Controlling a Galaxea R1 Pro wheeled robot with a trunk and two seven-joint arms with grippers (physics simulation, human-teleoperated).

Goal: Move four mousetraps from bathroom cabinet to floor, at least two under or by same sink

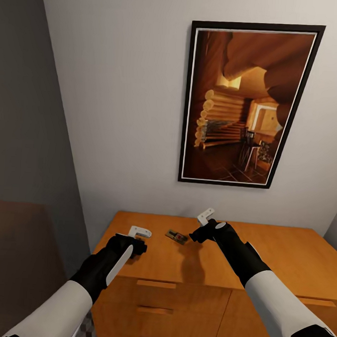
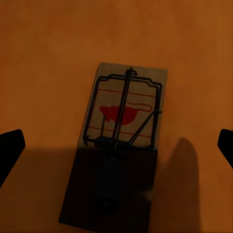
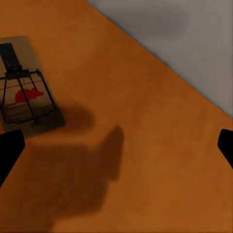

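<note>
Mousetrap (image 2: 124,126), cabinet top (image 1: 283,255): light, stiff, thin board; pinch long edges; left gripper (image 2: 116,145) spread above it.

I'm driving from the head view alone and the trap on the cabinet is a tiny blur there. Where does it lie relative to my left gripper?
Observer: In the left wrist view the mousetrap lies flat on the cabinet top, between the open fingertips of the left gripper, not yet touched.
Operator: Which side is up?
Observer: The wire side, with a red mouse print; its near half is in shadow.
Operator: And the right gripper?
Observer: The right gripper is open over bare cabinet top, with a mousetrap lying off to one side, outside its fingers.
</note>
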